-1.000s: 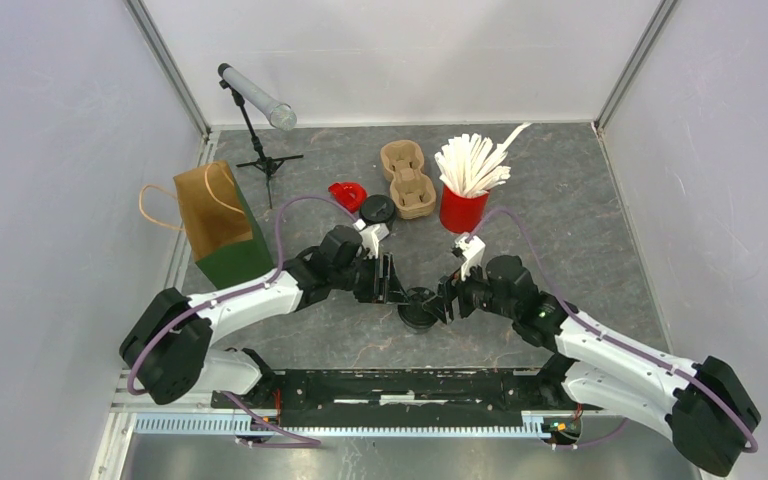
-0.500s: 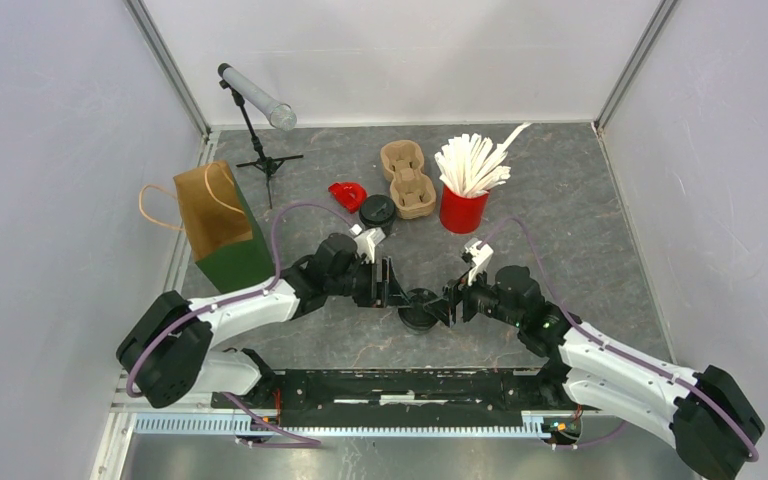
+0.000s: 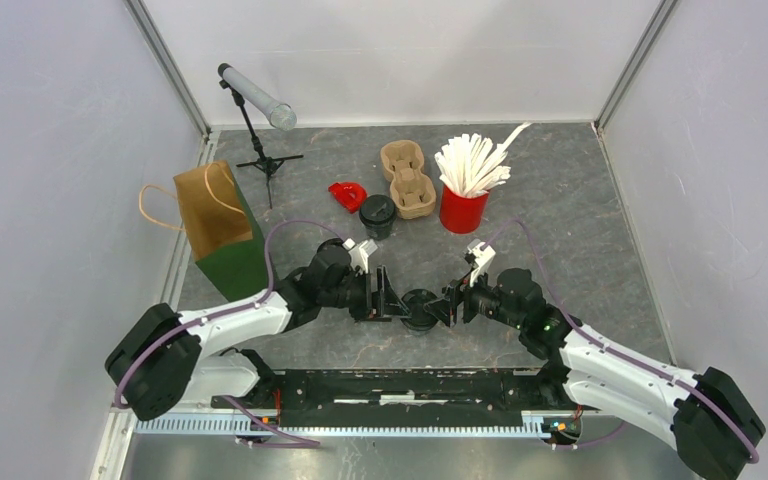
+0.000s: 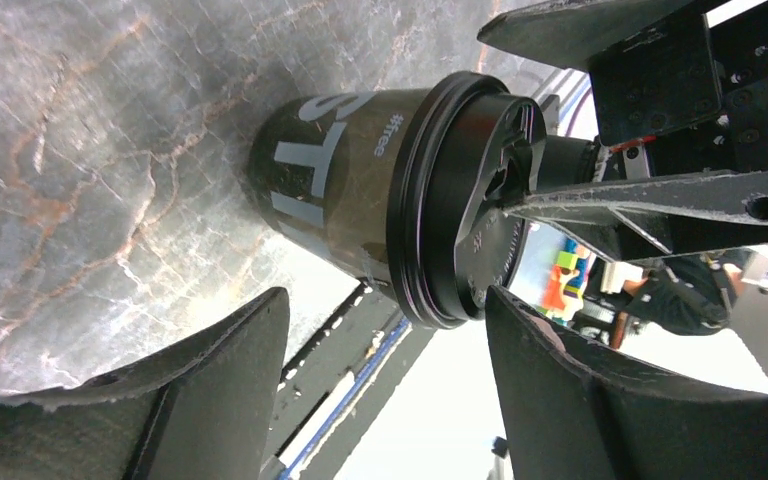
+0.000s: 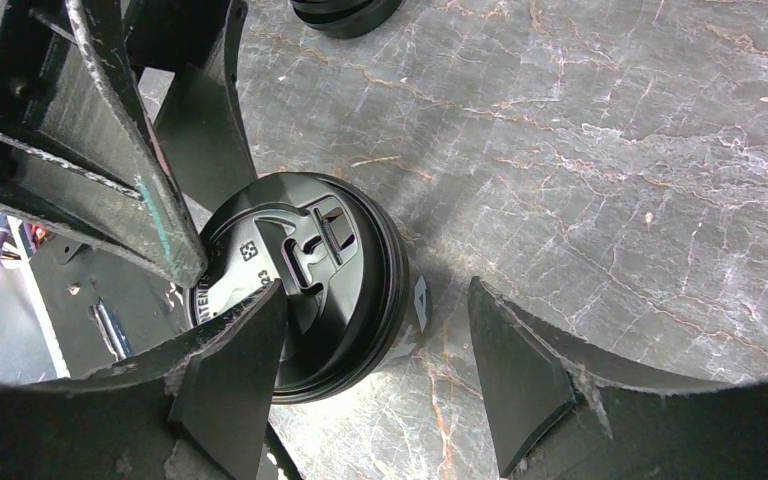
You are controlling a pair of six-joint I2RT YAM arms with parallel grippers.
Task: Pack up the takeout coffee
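Observation:
A black takeout coffee cup point(image 3: 420, 308) with a black lid point(image 5: 300, 280) stands on the grey table between my two grippers. My left gripper point(image 3: 388, 300) is open just left of it; in the left wrist view the cup point(image 4: 350, 190) lies past the spread fingertips, untouched. My right gripper point(image 3: 447, 303) is open too. One of its fingers point(image 5: 230, 370) reaches over the lid's top, the other point(image 5: 520, 380) stands clear to the side. A brown paper bag point(image 3: 218, 222) stands at the left. A cardboard cup carrier point(image 3: 407, 178) lies at the back.
A second black lidded cup point(image 3: 377, 213) stands beside the carrier, with a red lid-like piece point(image 3: 346, 194) to its left. A red cup point(image 3: 463, 210) full of white stirrers is at the back right. A small stand with a grey tube point(image 3: 255, 95) rises behind the bag.
My left gripper has opened wider and moved a little toward the front, beside the cup. The right gripper has closed slightly. The cup has stayed in place.

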